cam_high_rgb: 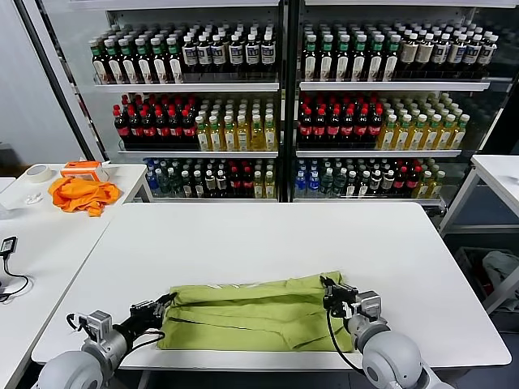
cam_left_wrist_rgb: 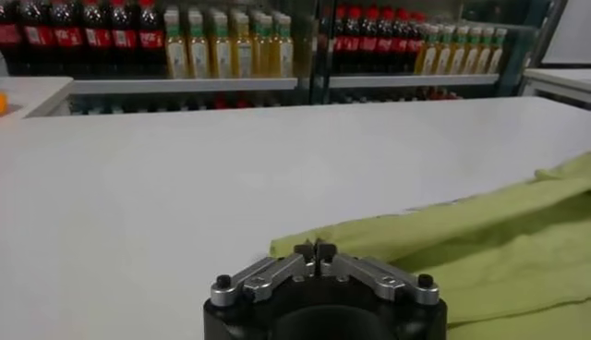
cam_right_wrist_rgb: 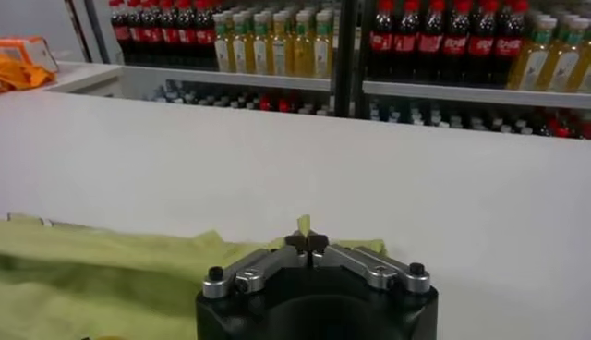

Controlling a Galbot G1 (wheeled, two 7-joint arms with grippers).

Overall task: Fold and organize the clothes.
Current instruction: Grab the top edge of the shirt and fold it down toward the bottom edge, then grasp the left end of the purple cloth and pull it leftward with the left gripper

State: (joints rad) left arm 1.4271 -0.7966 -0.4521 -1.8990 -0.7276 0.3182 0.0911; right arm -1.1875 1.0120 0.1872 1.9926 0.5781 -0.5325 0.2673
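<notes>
The clothes are one lime yellow-green T-shirt [cam_high_rgb: 255, 314], lying as a folded band across the white table [cam_high_rgb: 268, 235] near its front edge. My left gripper [cam_high_rgb: 166, 304] is at the band's far left corner. In the left wrist view its tips [cam_left_wrist_rgb: 315, 249] are shut together right on the shirt's edge [cam_left_wrist_rgb: 443, 240]. My right gripper [cam_high_rgb: 327, 285] is at the far right corner. In the right wrist view it [cam_right_wrist_rgb: 306, 242] is shut, with a small tuft of the green cloth [cam_right_wrist_rgb: 111, 268] sticking up between the tips. The printed graphic is partly visible along the band's far edge.
Drink-bottle shelves [cam_high_rgb: 243, 121] stand behind the table. On the side table at the left lie an orange cloth [cam_high_rgb: 81, 194], an orange-and-white box [cam_high_rgb: 85, 169], a tape roll [cam_high_rgb: 36, 172] and a cabled device [cam_high_rgb: 8, 245]. Another table [cam_high_rgb: 499, 174] stands at the right.
</notes>
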